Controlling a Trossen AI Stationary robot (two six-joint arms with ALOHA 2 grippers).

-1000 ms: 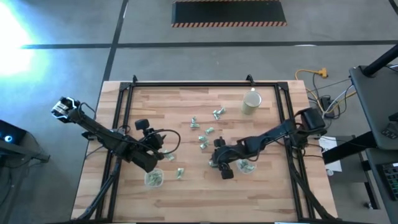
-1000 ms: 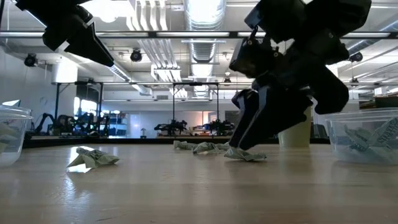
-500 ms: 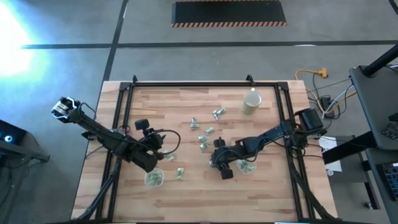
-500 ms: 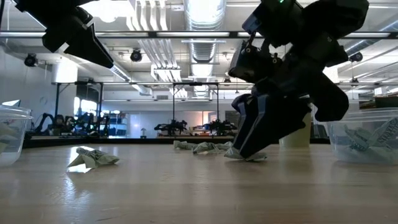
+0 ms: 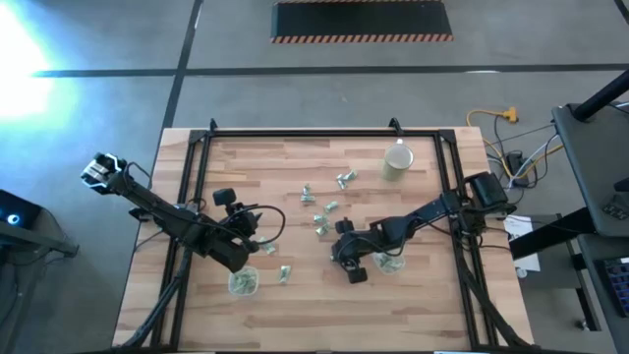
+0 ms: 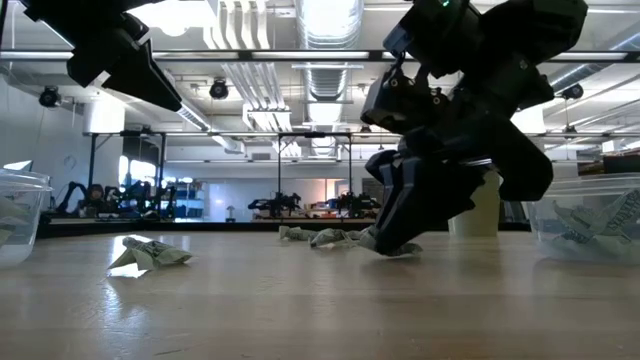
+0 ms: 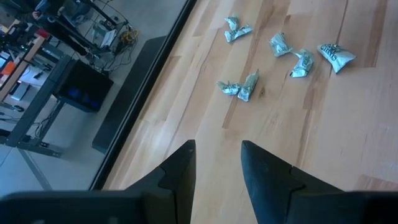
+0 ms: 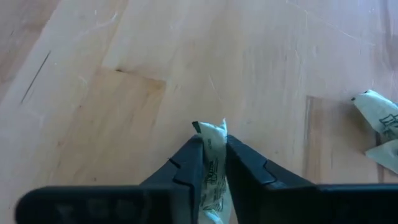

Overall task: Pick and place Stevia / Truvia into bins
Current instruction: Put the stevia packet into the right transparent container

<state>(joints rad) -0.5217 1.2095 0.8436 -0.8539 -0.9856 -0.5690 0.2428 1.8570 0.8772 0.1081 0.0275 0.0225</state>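
Observation:
Several pale green-and-white Stevia sachets lie loose on the wooden table; one group (image 5: 321, 208) is near the middle and one sachet (image 5: 285, 273) lies nearer the front. Two clear bins hold sachets, one at the left front (image 5: 243, 283) and one at the right (image 5: 385, 263). My right gripper (image 5: 338, 250) is down at the table beside the right bin, shut on one sachet (image 8: 211, 149). My left gripper (image 7: 217, 163) hangs open above the table near the left bin, with nothing between its fingers. My right gripper pinches a single sachet between its two fingers; the sachet's crumpled end (image 8: 210, 129) sticks out just past the fingertips. The fingers slant down from the table's right side. In the low view the fingertips are at the tabletop and the sachet's lower part (image 6: 402, 250) lies on the wood.
A beige round cup (image 5: 397, 162) stands at the far right. Another sachet (image 8: 379, 124) lies close beside the held one. A black frame rail (image 5: 324, 135) runs around the table's far edge and sides. Bare wood lies along the near edge.
My right gripper has shut its fingers on the sachet at the tabletop, sinking slightly. The sachet stays on the wood. The left arm has kept still.

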